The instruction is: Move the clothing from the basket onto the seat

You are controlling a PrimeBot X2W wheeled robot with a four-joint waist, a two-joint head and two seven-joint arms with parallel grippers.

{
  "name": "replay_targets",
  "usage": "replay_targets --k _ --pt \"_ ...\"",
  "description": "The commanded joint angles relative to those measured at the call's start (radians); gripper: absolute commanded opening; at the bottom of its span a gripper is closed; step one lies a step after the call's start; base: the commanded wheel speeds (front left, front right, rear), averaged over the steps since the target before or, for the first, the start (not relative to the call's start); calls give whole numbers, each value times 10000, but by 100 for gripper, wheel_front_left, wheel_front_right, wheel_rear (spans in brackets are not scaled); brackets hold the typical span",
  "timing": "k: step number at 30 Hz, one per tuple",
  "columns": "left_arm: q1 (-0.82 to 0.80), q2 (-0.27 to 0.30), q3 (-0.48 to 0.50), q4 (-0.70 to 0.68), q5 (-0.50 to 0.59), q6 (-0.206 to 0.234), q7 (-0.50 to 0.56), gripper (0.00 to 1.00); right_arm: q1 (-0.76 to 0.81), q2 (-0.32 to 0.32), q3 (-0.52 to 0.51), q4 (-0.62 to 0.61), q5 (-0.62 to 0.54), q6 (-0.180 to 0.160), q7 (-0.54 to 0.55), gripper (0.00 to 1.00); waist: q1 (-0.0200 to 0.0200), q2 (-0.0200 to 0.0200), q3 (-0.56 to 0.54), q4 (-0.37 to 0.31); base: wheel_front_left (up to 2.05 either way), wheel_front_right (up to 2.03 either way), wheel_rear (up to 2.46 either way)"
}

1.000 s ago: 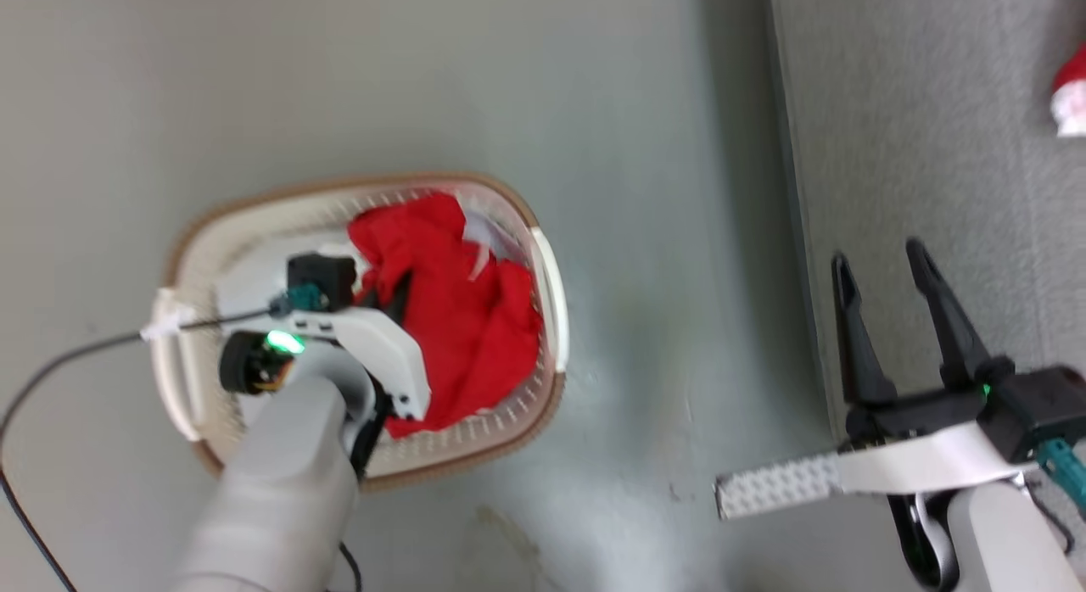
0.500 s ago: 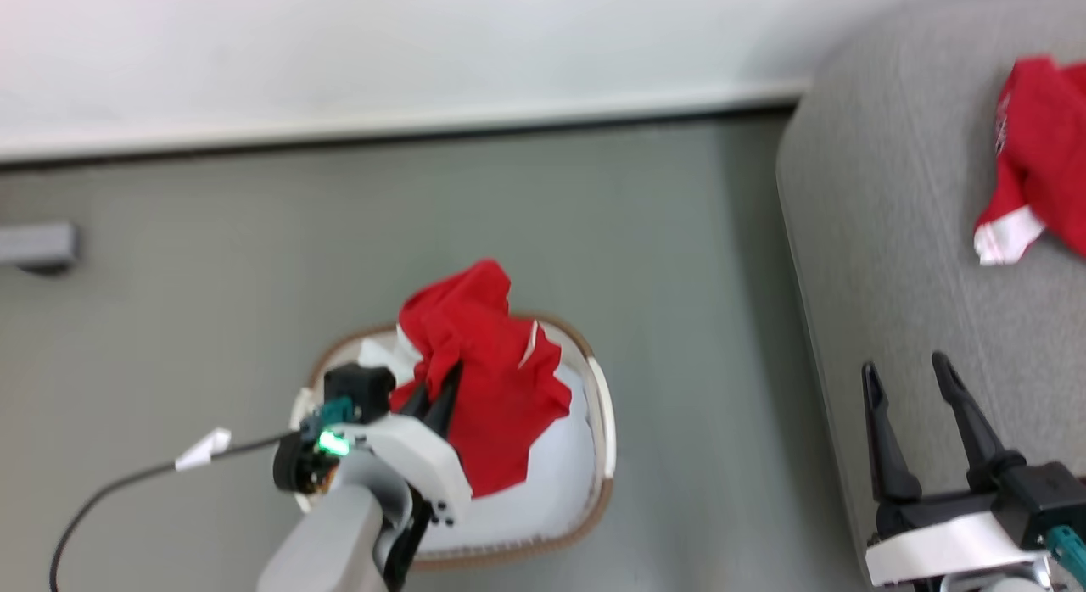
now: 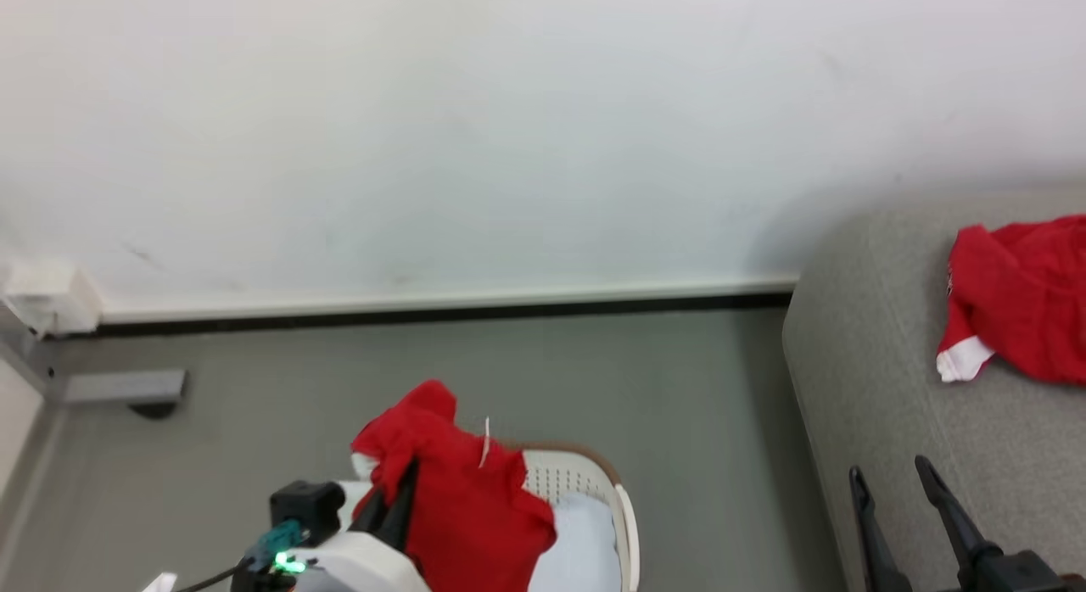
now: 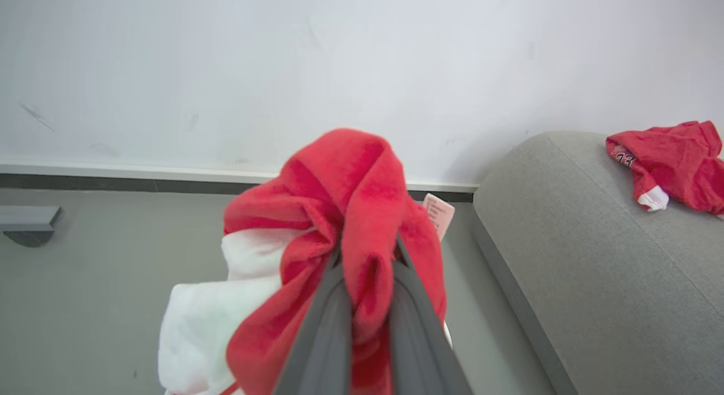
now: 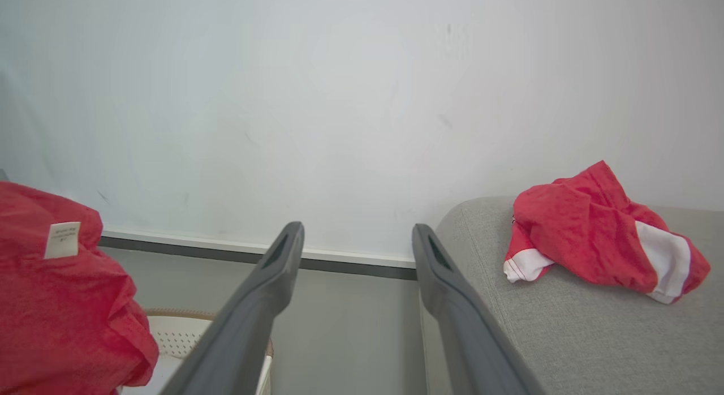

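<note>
My left gripper (image 3: 405,477) (image 4: 365,256) is shut on a bright red garment (image 3: 458,499) (image 4: 345,180) (image 5: 62,304) with white trim and a small label, lifted above the white basket (image 3: 594,482) (image 5: 186,333) with its brown rim. A second red garment (image 3: 1022,295) (image 4: 667,160) (image 5: 594,236) with white cuffs lies on the grey sofa seat (image 3: 899,388) (image 4: 594,270) (image 5: 565,333) at the right. Over the seat's front left part my right gripper (image 3: 889,473) (image 5: 356,231) stands open, holding nothing.
A pale blue-white cloth (image 3: 577,550) lies inside the basket. The white wall with its baseboard (image 3: 424,304) runs behind. A grey bracket (image 3: 119,388) sits on the floor at the far left. Grey floor (image 3: 696,422) separates basket and sofa.
The head camera has tilted up, bringing the wall into view. My left gripper has raised the red garment out of the basket. The right gripper has stayed open.
</note>
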Motion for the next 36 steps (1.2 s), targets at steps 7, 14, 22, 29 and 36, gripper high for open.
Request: replay_targets --k 7,14,22,29,36 --pt "890 547 222 -1608 -243 362 361 0 499 -199 159 -142 12 -29 8 100 3 0 -1019 165 0 0 0" --pt "1326 895 206 -3262 -286 595 1016 0 467 -462 520 -394 194 -29 8 100 3 0 -1191 256 0 0 0" --pt "1206 915 -173 -4950 -175 658 1792 0 -360 -1024 2257 -526 521 -30 8 100 3 0 -1154 312 0 0 0" --pt "702 508 -886 -5604 -80 422 2339 0 -1733 -1422 4370 -214 1075 -28 26 100 3 0 -1015 405 0 0 0" --pt "314 35 -1647 -5450 19 176 2484 0 -2699 -1559 5655 298 1428 -28 35 100 3 0 -952 449 0 0 0"
